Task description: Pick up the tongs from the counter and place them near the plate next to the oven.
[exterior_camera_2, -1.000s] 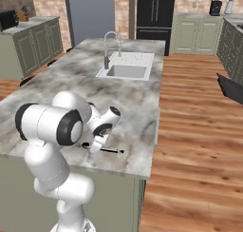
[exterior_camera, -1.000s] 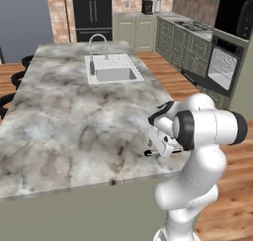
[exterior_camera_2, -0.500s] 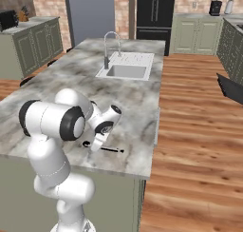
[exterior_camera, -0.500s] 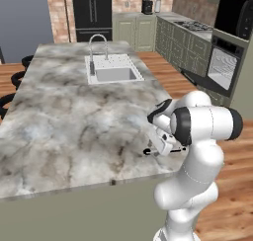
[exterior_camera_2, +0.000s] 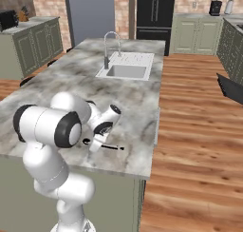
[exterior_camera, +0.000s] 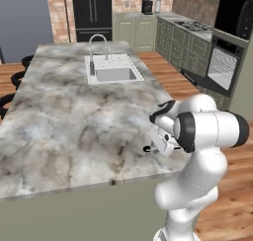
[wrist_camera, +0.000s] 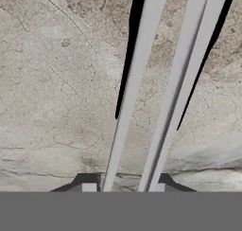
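- The hand (wrist_camera: 123, 190) is down at the tongs (wrist_camera: 160, 83), over the bench (exterior_camera: 74, 111) near its front edge, just by the robot.
- In the hand view both slim arms of the tongs run up from between the fingertips (wrist_camera: 87, 186); the fingers stand just outside the two arms, slightly apart. Whether they already press the metal I cannot tell.
- Doing it well, as I judge: hold squarely across both arms so neither slips out, and lift straight up before swinging toward the oven (exterior_camera: 222, 67).
- The arms are long, thin, smooth grey metal strips with black grips along their outer sides; likely slippery and springy under the squeeze.
- From the right base view the tongs (exterior_camera_2: 105, 146) show as a dark thin line with a black end.
- The bench top is hard marbled stone, grey and tan, flat and matte.
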You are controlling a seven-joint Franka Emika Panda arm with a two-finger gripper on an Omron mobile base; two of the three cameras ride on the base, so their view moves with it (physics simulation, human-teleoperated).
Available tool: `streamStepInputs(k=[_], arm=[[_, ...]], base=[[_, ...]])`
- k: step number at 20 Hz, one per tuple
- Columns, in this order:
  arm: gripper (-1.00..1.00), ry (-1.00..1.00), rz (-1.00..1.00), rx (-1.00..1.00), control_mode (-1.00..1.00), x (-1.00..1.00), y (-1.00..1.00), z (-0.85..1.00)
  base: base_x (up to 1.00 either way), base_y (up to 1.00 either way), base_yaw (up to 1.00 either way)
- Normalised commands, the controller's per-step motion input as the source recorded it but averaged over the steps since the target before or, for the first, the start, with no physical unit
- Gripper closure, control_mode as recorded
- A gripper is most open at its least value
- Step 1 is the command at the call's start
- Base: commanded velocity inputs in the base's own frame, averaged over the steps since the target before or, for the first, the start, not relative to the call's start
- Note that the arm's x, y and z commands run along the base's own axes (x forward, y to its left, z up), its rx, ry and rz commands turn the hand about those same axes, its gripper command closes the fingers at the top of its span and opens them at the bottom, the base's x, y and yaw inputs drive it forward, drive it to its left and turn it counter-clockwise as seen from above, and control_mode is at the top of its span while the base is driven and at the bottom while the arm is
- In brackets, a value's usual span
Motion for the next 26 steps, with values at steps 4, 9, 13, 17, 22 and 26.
streamStepInputs(k=[4, 9, 13, 17, 22, 26], arm=[[1.00, -0.01, 0.00, 0.00, -1.00, -0.14, 0.01, 0.46], [1.00, 0.00, 0.00, 0.00, -1.00, -0.10, 0.06, 0.57], [1.00, 0.00, 0.04, 0.00, -1.00, -0.02, 0.09, 0.64], [1.00, 0.00, 0.05, 0.00, -1.00, -0.10, 0.04, 0.61], [1.00, 0.00, 0.07, -0.03, -1.00, -0.11, 0.04, 0.64], [1.00, 0.02, 0.07, -0.03, -1.00, -0.12, 0.06, 0.58]], base=[[0.00, 0.00, 0.00], [0.00, 0.00, 0.00], [0.00, 0.00, 0.00], [0.00, 0.00, 0.00], [0.00, 0.00, 0.00], [0.00, 0.00, 0.00]])
